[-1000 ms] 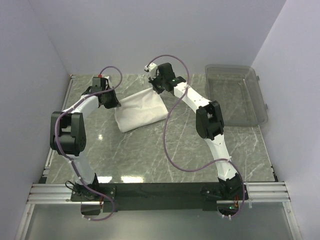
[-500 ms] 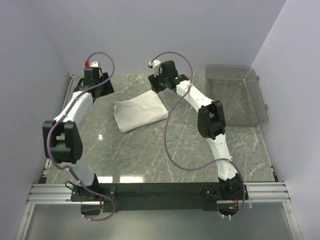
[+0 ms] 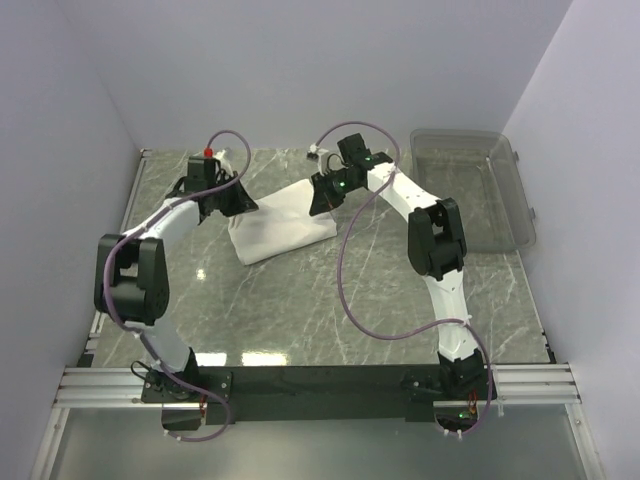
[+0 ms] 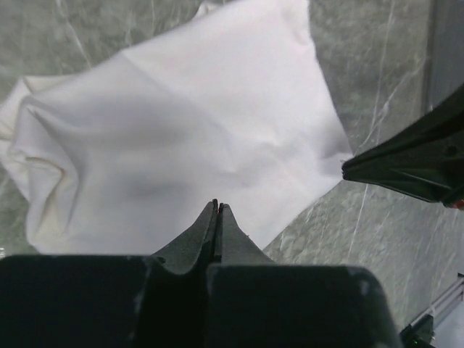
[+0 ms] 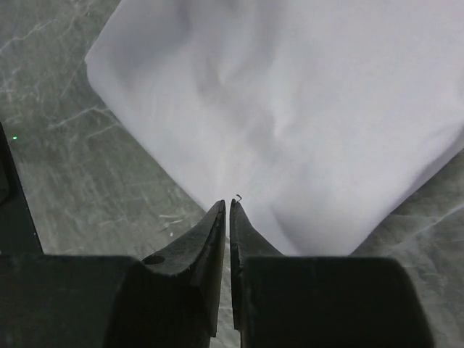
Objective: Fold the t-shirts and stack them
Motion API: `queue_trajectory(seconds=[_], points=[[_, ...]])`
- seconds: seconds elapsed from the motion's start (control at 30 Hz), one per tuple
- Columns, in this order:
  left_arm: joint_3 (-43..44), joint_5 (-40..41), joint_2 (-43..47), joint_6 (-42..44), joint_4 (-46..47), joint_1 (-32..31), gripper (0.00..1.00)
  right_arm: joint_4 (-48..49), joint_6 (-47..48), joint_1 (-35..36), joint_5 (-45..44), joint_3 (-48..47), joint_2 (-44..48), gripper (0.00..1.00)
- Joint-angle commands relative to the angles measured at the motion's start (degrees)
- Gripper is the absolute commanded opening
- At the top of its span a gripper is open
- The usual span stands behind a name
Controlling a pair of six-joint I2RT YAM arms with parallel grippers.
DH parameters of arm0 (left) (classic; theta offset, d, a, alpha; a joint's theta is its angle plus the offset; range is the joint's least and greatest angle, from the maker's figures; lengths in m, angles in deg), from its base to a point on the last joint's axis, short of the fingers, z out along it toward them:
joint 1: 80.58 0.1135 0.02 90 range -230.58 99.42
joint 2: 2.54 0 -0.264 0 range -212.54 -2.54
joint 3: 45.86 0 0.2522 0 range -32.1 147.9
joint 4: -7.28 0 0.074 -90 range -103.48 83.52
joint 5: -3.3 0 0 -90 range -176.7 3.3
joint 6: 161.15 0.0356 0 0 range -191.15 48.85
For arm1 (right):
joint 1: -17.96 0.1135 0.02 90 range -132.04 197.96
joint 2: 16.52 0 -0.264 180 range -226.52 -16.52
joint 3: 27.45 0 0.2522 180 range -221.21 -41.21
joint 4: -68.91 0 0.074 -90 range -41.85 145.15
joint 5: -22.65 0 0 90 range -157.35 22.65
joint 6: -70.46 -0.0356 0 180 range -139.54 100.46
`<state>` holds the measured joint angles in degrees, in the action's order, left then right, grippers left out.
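Observation:
The t-shirt [image 3: 285,228] lies folded into a white, slightly tilted rectangle on the marble table, toward the back. Its left end is rumpled in the left wrist view [image 4: 181,123]. My left gripper [image 3: 244,205] sits over the shirt's left edge, its jaws pressed together [image 4: 217,205] well above the cloth, with nothing visible between them. My right gripper [image 3: 321,203] is over the shirt's right edge. Its jaws [image 5: 228,203] stand shut to a hairline slit at the shirt's edge [image 5: 304,109], and I see no cloth in that slit. The right gripper's dark finger [image 4: 413,167] shows in the left wrist view.
A clear grey plastic bin [image 3: 515,200] stands at the back right of the table. Purple cables loop over both arms. White walls close in the back and both sides.
Half a second ago the right gripper was at the shirt's far right corner, the left one well to the rear left. Both are now over the shirt's edges, and the left one's jaws have closed.

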<state>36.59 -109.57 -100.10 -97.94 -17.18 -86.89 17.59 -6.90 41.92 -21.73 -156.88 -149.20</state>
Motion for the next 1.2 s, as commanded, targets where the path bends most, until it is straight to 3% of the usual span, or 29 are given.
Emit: queue_trajectory(seconds=[0.0,0.3,0.87,1.17], points=[[1.5,-4.1,-2.7,-2.1,4.1,-0.1,0.01,-2.7,-1.7,0.3,2.2,-1.0,0.0,0.13],[5.8,0.0,-10.7,-2.4,2.7,0.6,0.01,-3.5,-2.3,0.1,-2.2,1.3,-2.3,0.11],[11.9,11.3,-19.9,1.3,-5.2,8.4,0.00,-5.2,-2.9,0.0,-8.6,1.5,-4.0,0.10],[16.7,15.0,-16.5,3.2,-6.6,11.3,0.04,-6.0,-1.3,0.0,-9.3,2.1,-2.0,0.10]])
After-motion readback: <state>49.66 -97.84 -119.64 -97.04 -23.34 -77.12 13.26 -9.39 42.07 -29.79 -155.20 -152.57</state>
